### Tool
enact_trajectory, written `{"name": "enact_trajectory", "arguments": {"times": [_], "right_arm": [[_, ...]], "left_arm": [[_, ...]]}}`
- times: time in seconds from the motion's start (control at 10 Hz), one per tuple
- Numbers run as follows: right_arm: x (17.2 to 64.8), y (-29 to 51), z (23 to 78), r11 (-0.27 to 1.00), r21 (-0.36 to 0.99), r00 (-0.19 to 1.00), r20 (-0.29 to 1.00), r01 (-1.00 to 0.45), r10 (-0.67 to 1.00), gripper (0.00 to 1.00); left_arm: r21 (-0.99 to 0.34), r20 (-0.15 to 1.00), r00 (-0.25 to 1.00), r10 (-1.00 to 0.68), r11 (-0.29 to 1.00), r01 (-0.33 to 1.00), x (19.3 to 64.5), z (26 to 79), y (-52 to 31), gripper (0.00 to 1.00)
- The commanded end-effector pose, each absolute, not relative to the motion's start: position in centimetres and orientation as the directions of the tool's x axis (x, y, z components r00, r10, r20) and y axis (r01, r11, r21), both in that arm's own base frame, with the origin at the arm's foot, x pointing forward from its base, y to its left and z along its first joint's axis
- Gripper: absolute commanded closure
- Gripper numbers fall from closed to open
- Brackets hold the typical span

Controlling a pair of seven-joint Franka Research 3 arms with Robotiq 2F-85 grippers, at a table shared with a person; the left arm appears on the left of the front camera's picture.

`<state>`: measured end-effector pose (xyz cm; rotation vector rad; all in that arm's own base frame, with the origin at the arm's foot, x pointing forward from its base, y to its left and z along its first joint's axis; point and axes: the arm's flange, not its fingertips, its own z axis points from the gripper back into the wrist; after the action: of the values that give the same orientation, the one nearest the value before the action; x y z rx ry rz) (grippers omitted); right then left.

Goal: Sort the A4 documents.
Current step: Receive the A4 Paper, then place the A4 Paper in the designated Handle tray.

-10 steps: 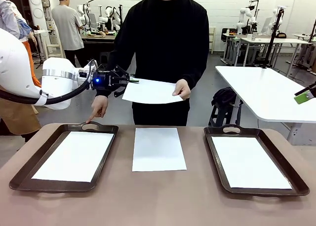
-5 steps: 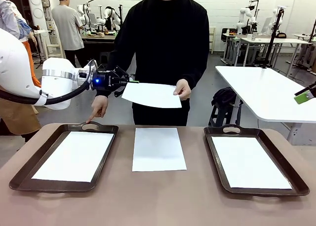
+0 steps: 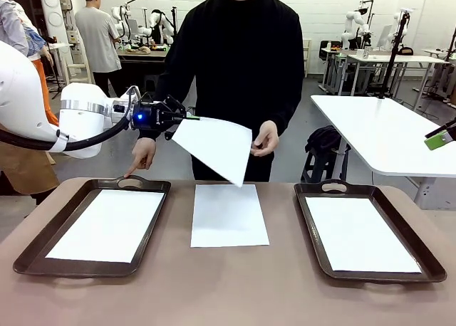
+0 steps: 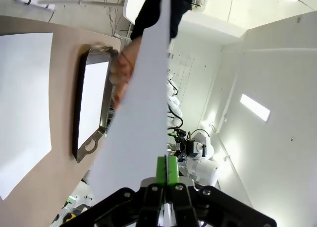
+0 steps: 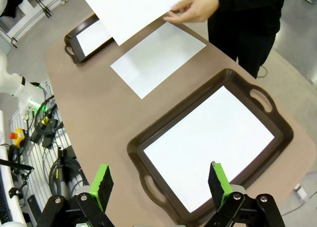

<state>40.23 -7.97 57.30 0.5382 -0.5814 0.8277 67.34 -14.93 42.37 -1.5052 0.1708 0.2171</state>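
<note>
You have a long brown table (image 3: 228, 297) in front of you, with a dark brown handled tray (image 3: 71, 269) near its left end and a matching tray (image 3: 385, 276) near its right end. Each tray holds one plain white A4 paper sheet flat on its floor, the left tray's sheet (image 3: 107, 225) and the right tray's sheet (image 3: 360, 233). A third white sheet (image 3: 228, 213) lies bare on the table between the trays. A fourth white sheet (image 3: 214, 146) (image 4: 143, 98) hangs in the air above the table's far edge, tilted so that its lower corner dips toward the third sheet. Your left claw (image 3: 187, 117) (image 4: 167, 160) is clamped tight on that sheet's upper left corner, green pads pressed together. Your right claw (image 5: 159, 170) hovers above the right tray with its jaws spread wide, gripping nothing. One of the person's hands (image 3: 265, 137) is at the hanging sheet's opposite edge; you cannot tell whether it grips the paper. The other hand (image 3: 142, 155) points a finger down at the left tray's far handle.
</note>
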Motion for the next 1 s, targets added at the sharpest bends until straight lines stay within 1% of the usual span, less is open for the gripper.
{"name": "enact_trajectory", "arguments": {"times": [0.0, 0.9], "right_arm": [[40.28, -7.94, 57.19, 0.565, 0.212, 0.542, 0.662, -0.797, 0.517, 0.0], [40.28, -7.94, 57.19, 0.565, 0.212, 0.542, 0.662, -0.797, 0.517, 0.0]], "left_arm": [[-0.966, -0.252, 0.967, 0.037, 0.049, -0.253, 67.39, 42.36, -14.95, 1.0], [-0.966, -0.252, 0.967, 0.037, 0.049, -0.253, 67.39, 42.36, -14.95, 1.0]]}}
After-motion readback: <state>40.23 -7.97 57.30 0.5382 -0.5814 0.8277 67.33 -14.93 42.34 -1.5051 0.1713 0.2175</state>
